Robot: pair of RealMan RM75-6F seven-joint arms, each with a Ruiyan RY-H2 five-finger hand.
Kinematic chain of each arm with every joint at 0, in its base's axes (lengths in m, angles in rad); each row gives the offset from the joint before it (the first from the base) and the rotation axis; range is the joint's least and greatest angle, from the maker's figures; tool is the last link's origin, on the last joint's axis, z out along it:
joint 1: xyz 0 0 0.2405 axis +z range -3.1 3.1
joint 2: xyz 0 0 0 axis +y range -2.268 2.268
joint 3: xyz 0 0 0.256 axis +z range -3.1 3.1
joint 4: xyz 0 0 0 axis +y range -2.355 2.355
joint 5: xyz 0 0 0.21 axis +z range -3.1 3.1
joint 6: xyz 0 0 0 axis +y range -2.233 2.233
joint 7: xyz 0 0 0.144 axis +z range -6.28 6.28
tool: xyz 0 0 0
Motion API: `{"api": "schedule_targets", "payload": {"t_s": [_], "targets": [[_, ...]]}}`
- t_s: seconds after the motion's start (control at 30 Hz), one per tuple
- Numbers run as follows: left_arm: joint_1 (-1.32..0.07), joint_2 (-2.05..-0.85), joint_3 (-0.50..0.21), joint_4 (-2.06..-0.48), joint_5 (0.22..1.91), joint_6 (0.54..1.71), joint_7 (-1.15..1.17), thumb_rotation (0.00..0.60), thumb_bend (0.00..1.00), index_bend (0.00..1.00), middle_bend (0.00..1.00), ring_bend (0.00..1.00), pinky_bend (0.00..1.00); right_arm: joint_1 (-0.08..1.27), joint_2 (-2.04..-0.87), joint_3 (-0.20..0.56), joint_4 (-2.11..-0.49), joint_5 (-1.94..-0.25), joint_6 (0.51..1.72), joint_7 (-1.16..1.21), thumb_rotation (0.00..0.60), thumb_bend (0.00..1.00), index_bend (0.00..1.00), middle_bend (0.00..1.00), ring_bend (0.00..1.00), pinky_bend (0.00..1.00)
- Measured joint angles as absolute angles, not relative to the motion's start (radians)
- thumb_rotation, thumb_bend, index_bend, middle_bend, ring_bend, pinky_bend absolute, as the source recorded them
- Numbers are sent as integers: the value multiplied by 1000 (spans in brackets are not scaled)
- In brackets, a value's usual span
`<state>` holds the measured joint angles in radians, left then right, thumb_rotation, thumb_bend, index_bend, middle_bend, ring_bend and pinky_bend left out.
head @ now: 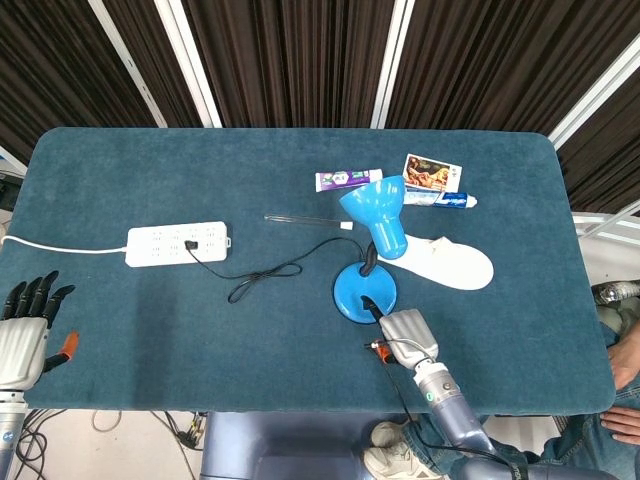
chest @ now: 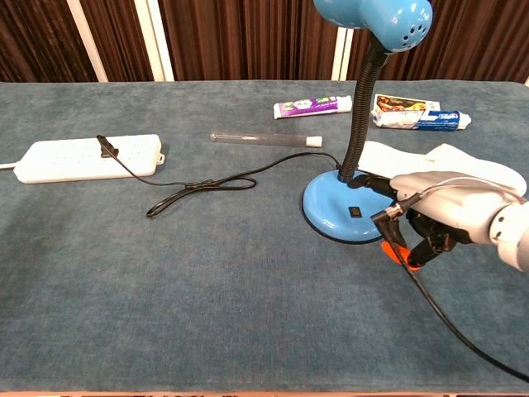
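Blue carpet-like cloth covers the table, and dark vertical blinds close off the background. Nearest the robot, the left hand is held at the left table edge, fingers extended and apart, grasping nothing. The right hand is positioned at the near right side of the lamp base; its dark fingertips lie on or just over the top of the base, close to the small black switch, and nothing is grasped. Whether contact is made cannot be told. The blue desk lamp stands upright at mid-table, its shade tilted above the base. Its black cord is looped leftward and plugged into the white power strip. Behind the lamp lie a white sock, a clear tube, a purple toothpaste tube, a blue-and-white tube and a small printed box. A sideways push is judged liable to slide the light base or tip the top-heavy lamp; the switch could be missed by the broad fingertips.
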<state>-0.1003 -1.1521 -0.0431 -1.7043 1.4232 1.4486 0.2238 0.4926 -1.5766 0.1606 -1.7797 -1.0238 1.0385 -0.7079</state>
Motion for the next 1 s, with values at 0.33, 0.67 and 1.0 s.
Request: {"api": "schedule_targets", "payload": {"t_s": [0.33,0.67,1.0], "targets": [[-100,-1153,-46,-1704,1427,1454,210,600,372,162,0,0,0,519,-1605,142,-1753,-986,1058,-715,600,519,110,635,792,836],[-100,-1152,-47,-1704,1422,1452,209,600,372,162,0,0,0,524,-1601,119,-1738,-980,1063,-683,600,518,127,635,792,881],[-100,-1151,-47,-1704,1420,1452,208,600,372,162,0,0,0,535,-1605,106,-1724,-972,1069,-669,600,518,130,634,792,922]]}}
